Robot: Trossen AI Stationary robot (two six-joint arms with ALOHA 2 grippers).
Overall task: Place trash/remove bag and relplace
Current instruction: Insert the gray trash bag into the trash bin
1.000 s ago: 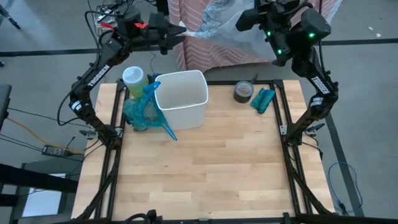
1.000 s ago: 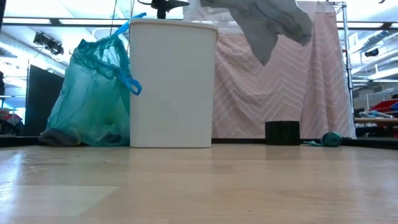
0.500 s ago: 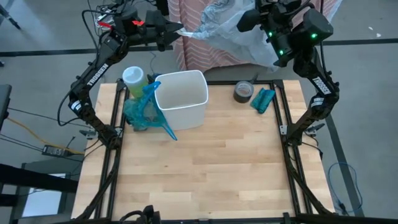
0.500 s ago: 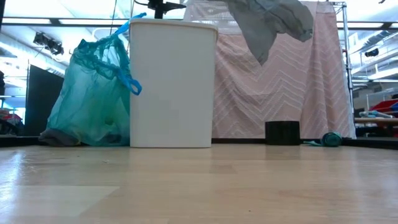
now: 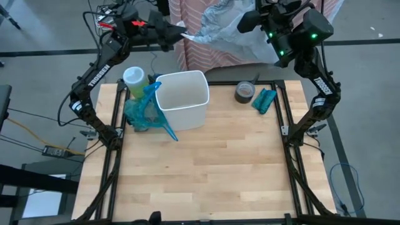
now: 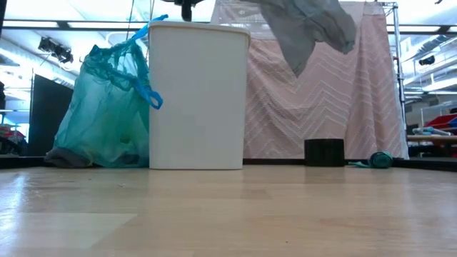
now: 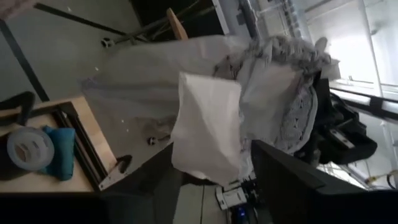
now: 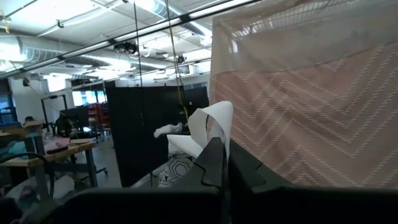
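Liner replacement: pale grey bag (image 5: 228,28) at twelve o'clock, right gripper (image 5: 250,22) clamped on it, left gripper (image 5: 178,34) part-open at its edge; next, spread over white bin (image 5: 182,99).

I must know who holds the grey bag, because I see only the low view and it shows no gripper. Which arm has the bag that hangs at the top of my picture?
Observer: The right gripper is shut on a fold of the grey bag, beyond the far edge of the table.
Operator: And where is the left arm?
Observer: The left gripper is at the other end of the bag, also beyond the far edge.
Operator: Is there a liner in the bin?
Observer: No. From above, the white bin looks bare inside, with no liner and no trash.
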